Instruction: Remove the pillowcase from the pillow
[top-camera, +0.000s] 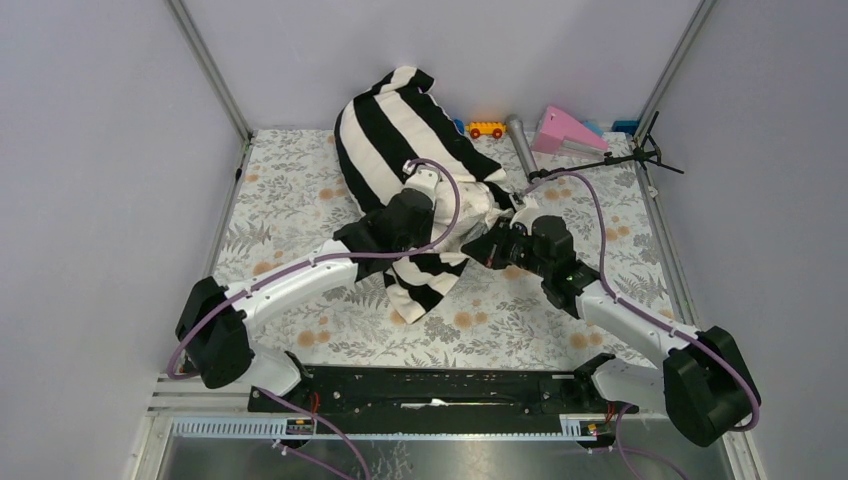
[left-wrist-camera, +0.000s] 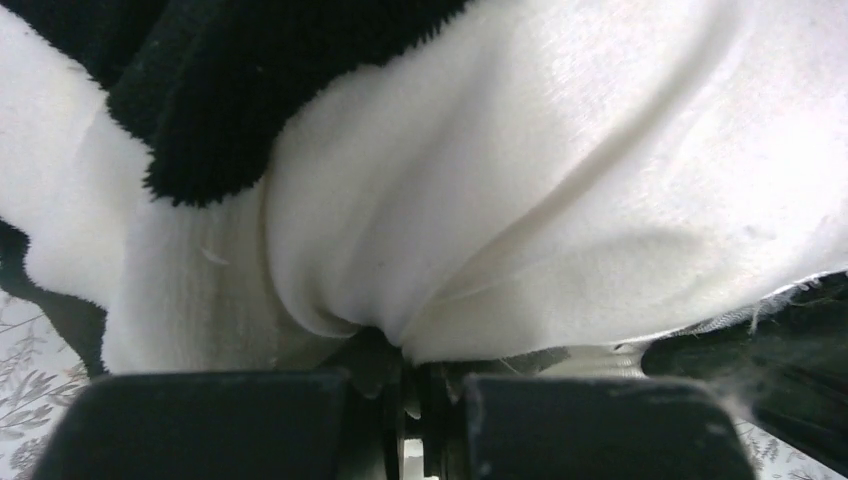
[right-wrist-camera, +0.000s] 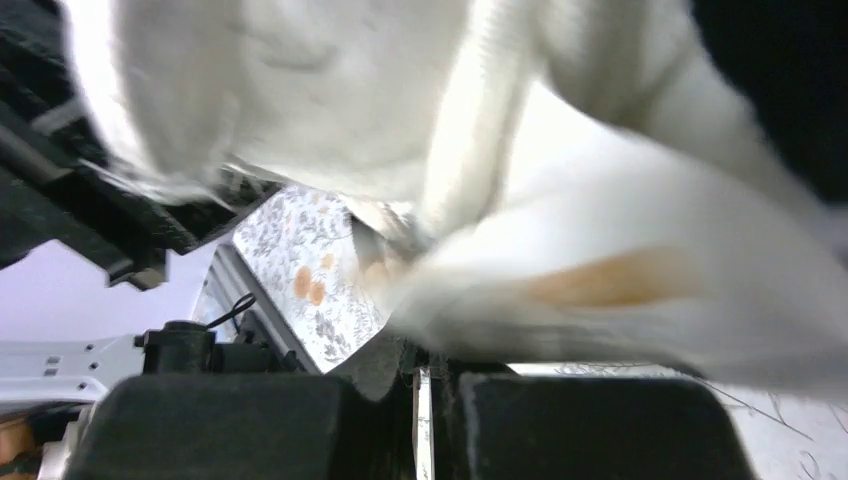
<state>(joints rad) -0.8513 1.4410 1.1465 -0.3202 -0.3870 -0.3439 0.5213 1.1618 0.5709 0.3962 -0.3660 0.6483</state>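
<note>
The black-and-white striped pillowcase (top-camera: 400, 130) lies bunched over the pillow at the table's middle back. Cream pillow (top-camera: 478, 203) fabric shows between the two grippers. My left gripper (top-camera: 428, 186) is at the cover's open end. In the left wrist view it (left-wrist-camera: 410, 372) is shut on smooth cream pillow (left-wrist-camera: 560, 190) fabric, beside the fuzzy pillowcase (left-wrist-camera: 190, 110). My right gripper (top-camera: 513, 216) is just right of it. In the blurred right wrist view it (right-wrist-camera: 420, 368) is shut on a fold of white fabric, apparently the pillowcase (right-wrist-camera: 470, 120), lifted off the table.
Along the back edge lie an orange toy car (top-camera: 487, 129), a grey cylinder (top-camera: 522, 146) and a pink wedge (top-camera: 566, 130). A black stand (top-camera: 640, 155) sits at the back right. The floral tablecloth (top-camera: 290, 200) covers the table between grey walls.
</note>
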